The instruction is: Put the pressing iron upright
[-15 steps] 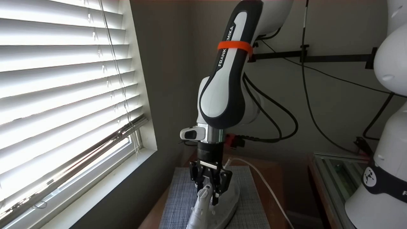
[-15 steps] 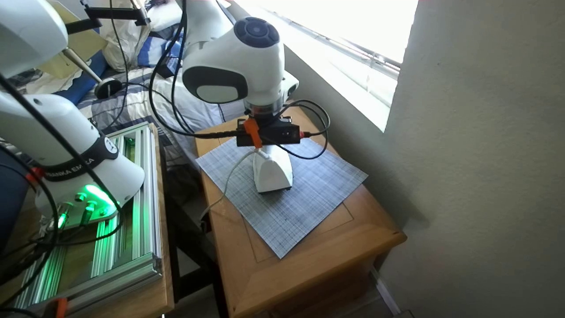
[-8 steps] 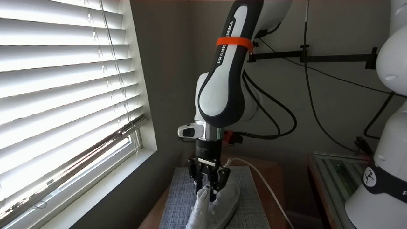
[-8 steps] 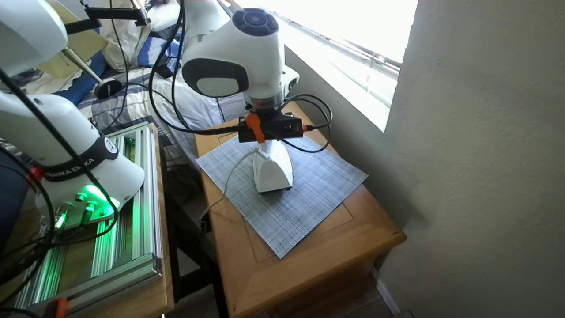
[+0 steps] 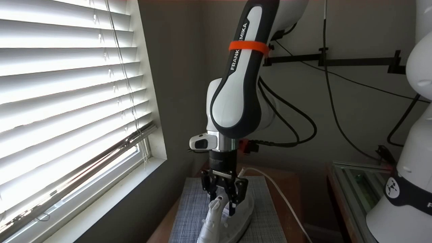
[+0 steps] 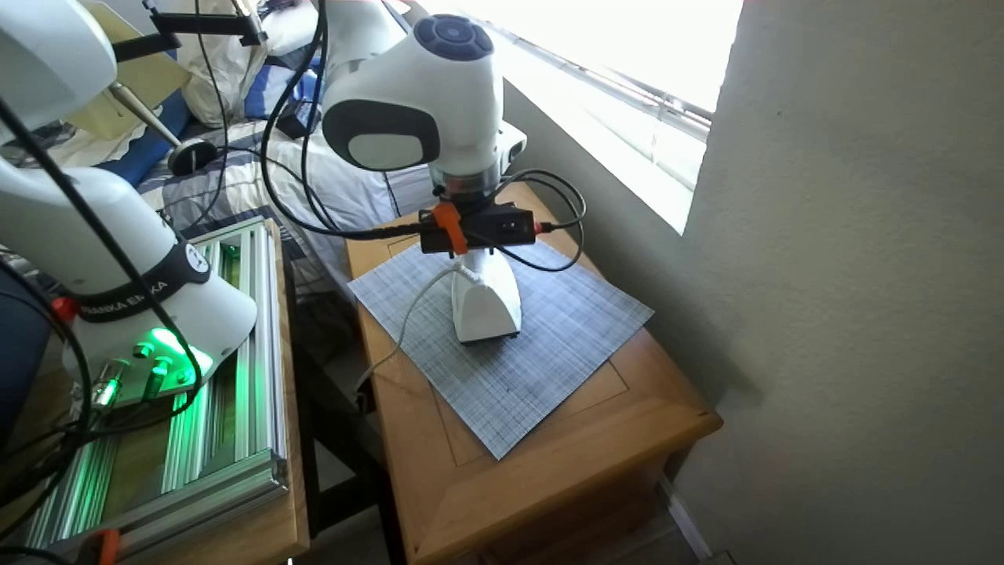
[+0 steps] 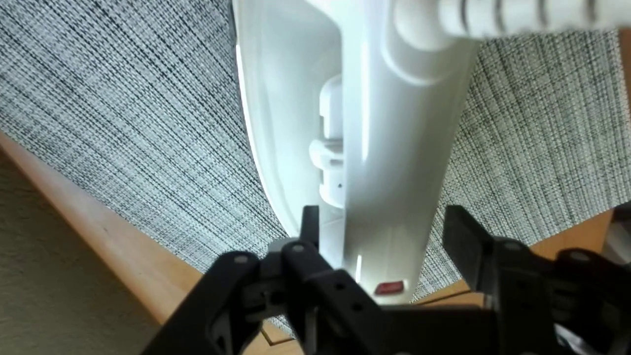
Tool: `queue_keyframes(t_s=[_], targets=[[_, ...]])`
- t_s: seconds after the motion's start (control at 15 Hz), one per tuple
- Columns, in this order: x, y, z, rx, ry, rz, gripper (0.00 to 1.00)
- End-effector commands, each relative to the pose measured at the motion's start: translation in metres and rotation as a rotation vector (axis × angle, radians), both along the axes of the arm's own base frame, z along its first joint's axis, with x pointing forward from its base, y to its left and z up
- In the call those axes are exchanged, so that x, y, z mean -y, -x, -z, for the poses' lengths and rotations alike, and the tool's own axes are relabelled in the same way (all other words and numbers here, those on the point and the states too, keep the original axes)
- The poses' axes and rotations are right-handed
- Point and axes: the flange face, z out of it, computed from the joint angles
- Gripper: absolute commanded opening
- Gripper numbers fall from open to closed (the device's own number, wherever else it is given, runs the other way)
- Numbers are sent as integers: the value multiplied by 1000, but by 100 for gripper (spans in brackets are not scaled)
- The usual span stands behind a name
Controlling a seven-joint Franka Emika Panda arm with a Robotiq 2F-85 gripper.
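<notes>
White pressing iron [image 7: 384, 158], grey crosshatched mat [image 6: 557, 337], orange-brown table [image 6: 604, 439], black gripper [image 7: 383, 220]

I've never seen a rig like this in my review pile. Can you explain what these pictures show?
The machine is a robot arm ending in a two-fingered claw. Both exterior views come from cameras standing apart from it; the wrist view comes from a camera on its wrist, looking past the claw.

On the table is a mat, and on the mat an iron, lying flat with its handle up.

Nothing appears held: in the wrist view the claw is open, its fingers on either side of the handle with a gap showing on each side. The task is to put the iron upright, and that is not yet done.
</notes>
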Motion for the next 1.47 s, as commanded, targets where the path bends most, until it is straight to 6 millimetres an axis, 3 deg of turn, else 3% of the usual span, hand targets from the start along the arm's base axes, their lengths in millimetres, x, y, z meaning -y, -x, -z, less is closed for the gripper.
queue_keyframes(t_s=[0.0, 0.07, 0.4, 0.53, 1.4], targets=[[2, 2, -1, -18, 39, -24, 44], [1, 3, 0, -20, 42, -25, 42], [3, 2, 5, -25, 38, -21, 7], [4, 2, 7, -27, 18, -13, 1], [15, -7, -15, 111, -252, 15, 0]])
